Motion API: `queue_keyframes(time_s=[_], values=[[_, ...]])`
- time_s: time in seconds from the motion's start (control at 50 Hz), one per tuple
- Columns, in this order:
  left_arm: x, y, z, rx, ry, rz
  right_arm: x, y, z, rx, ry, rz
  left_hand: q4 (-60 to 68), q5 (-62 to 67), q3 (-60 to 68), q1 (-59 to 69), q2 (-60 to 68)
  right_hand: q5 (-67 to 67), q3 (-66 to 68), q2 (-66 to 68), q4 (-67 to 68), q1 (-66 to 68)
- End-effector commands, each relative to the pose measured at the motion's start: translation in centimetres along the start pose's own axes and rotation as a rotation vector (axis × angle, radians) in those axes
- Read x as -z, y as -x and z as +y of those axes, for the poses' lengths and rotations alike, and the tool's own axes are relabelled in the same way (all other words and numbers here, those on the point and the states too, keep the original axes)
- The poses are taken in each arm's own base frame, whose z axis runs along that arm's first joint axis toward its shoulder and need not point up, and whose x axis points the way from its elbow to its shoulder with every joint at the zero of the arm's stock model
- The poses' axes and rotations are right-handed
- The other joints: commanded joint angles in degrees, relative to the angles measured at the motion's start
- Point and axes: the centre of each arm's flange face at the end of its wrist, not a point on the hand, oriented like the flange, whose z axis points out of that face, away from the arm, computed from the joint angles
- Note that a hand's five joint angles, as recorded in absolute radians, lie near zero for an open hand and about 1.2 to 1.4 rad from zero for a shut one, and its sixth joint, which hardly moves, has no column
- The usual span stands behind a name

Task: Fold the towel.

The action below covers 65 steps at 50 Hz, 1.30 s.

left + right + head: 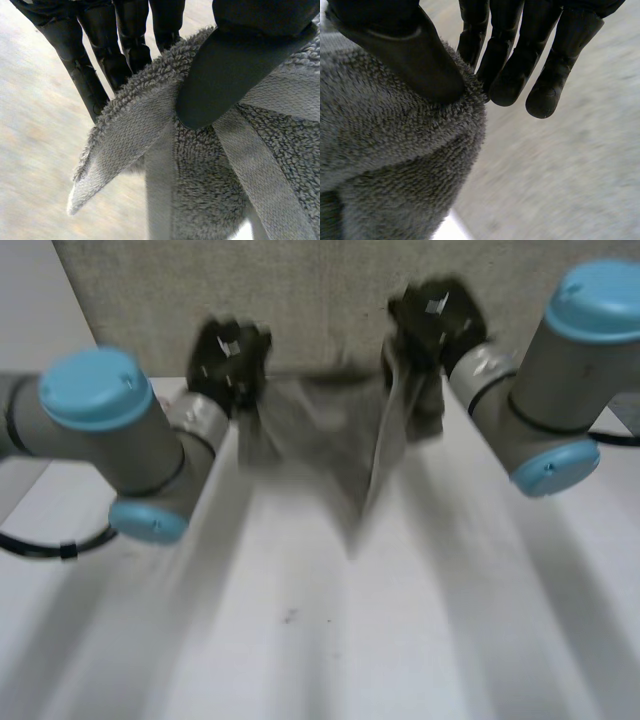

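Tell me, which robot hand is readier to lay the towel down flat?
Left, probably. Both pinch the towel, but the left robot hand holds it beside a free corner, easy to place. Below the right robot hand the cloth hangs bunched.

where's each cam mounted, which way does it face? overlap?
Head view: between and behind the arms, looking down at the white table; both arms, left hand, right hand, towel held up.
Left wrist view: on left wrist, along palm; thumb and fingers pinch a towel corner.
Right wrist view: on right wrist, along palm; thumb and fingers pinch a towel edge.
Shared: towel in all three.
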Motion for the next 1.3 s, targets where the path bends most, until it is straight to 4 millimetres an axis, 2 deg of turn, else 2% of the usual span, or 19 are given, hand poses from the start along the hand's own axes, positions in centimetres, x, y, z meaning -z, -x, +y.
queue_keyframes(time_s=[0.02,0.14,0.18,0.2,0.24,0.26,0.28,0.3,0.4,0.54,0.58,0.62,0.64,0.66,0.7,0.84,0.96,1.16,1.3], values=[[-1.8,2.1,-4.3,0.000,-0.122,-0.094,2.4,-0.9,-3.1,-0.084,0.006,0.017,10.3,11.7,10.6,12.9,10.4,4.2,3.5,4.3,3.1,4.1],[-0.6,0.9,-1.8,-0.005,-0.025,-0.024,5.5,0.9,-0.7,-0.080,0.215,-0.095,10.3,11.7,10.6,12.9,10.4,4.2,3.5,4.3,3.1,4.1],[0.8,-0.1,0.8,-0.007,0.067,0.042,8.5,3.1,1.9,-0.045,0.415,-0.244,10.3,11.7,10.6,12.9,10.4,4.2,3.5,4.3,3.1,4.1],[0.8,-0.2,0.9,-0.007,0.067,0.042,8.6,3.1,1.9,-0.045,0.416,-0.244,10.3,11.7,10.6,12.9,10.4,4.2,3.5,4.3,3.1,4.1],[2.5,-0.9,3.2,-0.005,0.148,0.089,12.3,5.6,3.8,-0.001,0.598,-0.424,10.3,11.7,10.6,12.9,10.4,4.2,3.5,4.3,3.1,4.1],[2.5,-0.9,3.3,-0.005,0.148,0.089,12.4,5.6,3.8,0.000,0.598,-0.425,10.3,11.7,10.6,12.9,10.4,4.2,3.5,4.3,3.1,4.1],[3.3,-1.0,4.3,-0.005,0.187,0.102,14.2,6.8,4.4,0.001,0.669,-0.504,10.3,11.7,10.6,12.9,10.4,4.2,3.5,4.3,3.1,4.1],[3.3,-1.0,4.3,-0.005,0.187,0.102,14.2,6.8,4.4,0.001,0.670,-0.505,10.3,11.7,10.6,12.9,10.4,4.2,3.5,4.3,3.1,4.1],[5.6,-0.6,6.8,-0.001,0.292,0.110,19.7,10.4,4.6,0.005,0.797,-0.746,10.3,11.7,10.6,12.9,10.4,4.2,3.5,4.3,3.1,4.1],[6.8,-0.1,7.3,0.000,0.332,0.103,22.1,11.5,3.3,-0.040,0.841,-0.855,10.3,11.7,10.6,12.9,10.4,3.6,2.9,3.7,2.5,3.5],[7.1,-0.1,7.3,0.001,0.338,0.105,22.1,11.5,2.9,-0.051,0.825,-0.858,10.3,11.7,10.6,12.9,10.4,-5.3,-6.0,-5.2,-6.5,-5.4],[7.4,0.3,7.2,0.000,0.344,0.098,21.5,11.1,2.0,-0.063,0.766,-0.838,10.3,11.7,10.6,12.9,10.4,-32.4,-33.1,-32.3,-33.5,-32.5],[7.4,0.3,7.2,0.000,0.344,0.098,21.5,11.1,2.0,-0.063,0.766,-0.838,10.3,11.7,10.6,12.9,10.4,-32.6,-33.2,-32.5,-33.7,-32.7],[7.5,0.5,7.2,0.001,0.348,0.096,21.1,10.8,1.5,-0.065,0.730,-0.813,10.3,11.7,10.6,12.9,10.4,-48.7,-49.4,-48.6,-49.9,-48.8],[7.7,0.5,7.1,0.001,0.350,0.095,20.3,10.4,0.9,-0.071,0.683,-0.774,10.3,11.7,10.6,12.9,10.4,-58.4,-59.0,-58.3,-59.5,-58.5],[8.8,1.6,6.4,0.000,0.357,0.073,16.0,7.9,-0.9,-0.123,0.508,-0.575,10.3,11.7,10.6,12.9,10.4,-56.8,-57.5,-56.7,-57.9,-56.9],[9.3,2.4,5.4,-0.001,0.342,0.061,13.9,6.9,-1.4,-0.114,0.454,-0.534,10.3,11.7,10.6,12.9,10.4,-56.1,-56.8,-56.0,-57.3,-56.2],[11.2,3.4,3.9,0.000,0.328,0.054,7.8,7.8,2.0,-0.147,0.420,-0.531,10.3,11.7,10.6,12.9,10.4,-51.3,-51.9,-51.1,-52.4,-51.4],[12.6,3.3,3.2,0.000,0.328,0.056,5.3,9.4,3.7,-0.175,0.350,-0.610,10.3,11.7,10.6,12.9,10.4,-51.3,-51.9,-51.1,-52.4,-51.4]])
